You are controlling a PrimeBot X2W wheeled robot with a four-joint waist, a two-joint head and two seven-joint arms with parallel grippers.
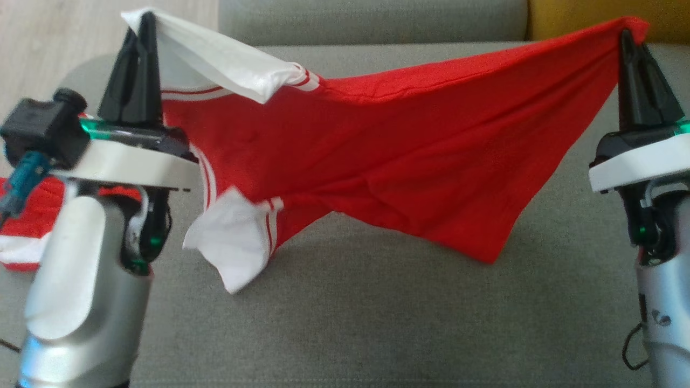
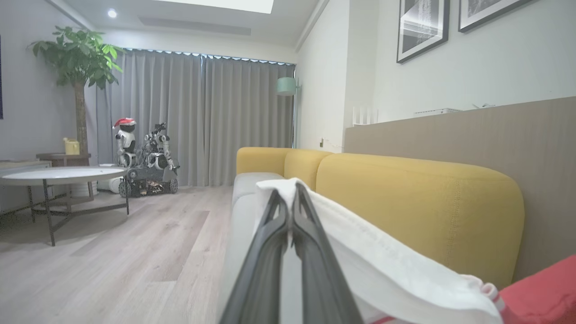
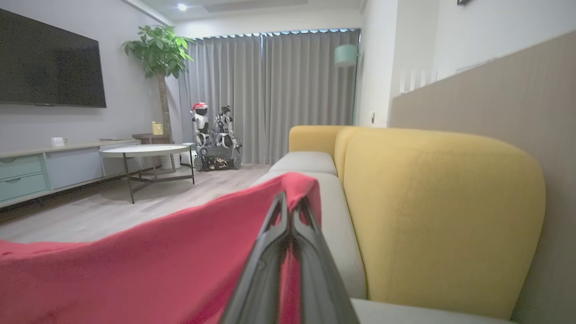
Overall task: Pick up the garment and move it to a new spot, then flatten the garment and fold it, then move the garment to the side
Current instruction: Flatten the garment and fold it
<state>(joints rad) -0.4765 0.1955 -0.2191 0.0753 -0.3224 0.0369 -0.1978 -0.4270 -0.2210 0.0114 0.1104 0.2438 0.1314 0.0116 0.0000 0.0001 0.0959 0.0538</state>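
**Item 1. Garment** (image 1: 404,145): red shirt with white sleeves trimmed in red stripes.
Location: held in the air above the grey sofa seat (image 1: 377,334), strung between the two arms. The top edge is pulled nearly taut and the body sags in diagonal folds. Whether the lowest folds brush the cushion cannot be told.

**Item 2. Left fingers** (image 1: 132,81): clenched on the upper white sleeve (image 1: 215,59). The left wrist view shows white cloth pinched at the tips.
Probable purpose: one of two anchor points, so the shirt hangs open rather than bunched.

**Item 3. Right fingers** (image 1: 641,97): clenched on a red corner (image 1: 636,24), apparently at the hem end, well apart from the left pair.
Probable purpose: the wide spacing spreads the cloth, which suits carrying it and then laying it flat.

**Item 4. Loose sleeve** (image 1: 232,248): white, ungripped, and dangling low at the left.
Risk: it may tuck under the body when the shirt is lowered.

**Item 5. Second cloth** (image 1: 27,215): red and white, lying on the seat behind the left arm. It is not part of the hold.

**Item 6. Yellow backrest** (image 2: 405,202): runs along the far side of the seat.

**Stage, as judged:** the garment is lifted for the move, and flattening and folding are not yet done.
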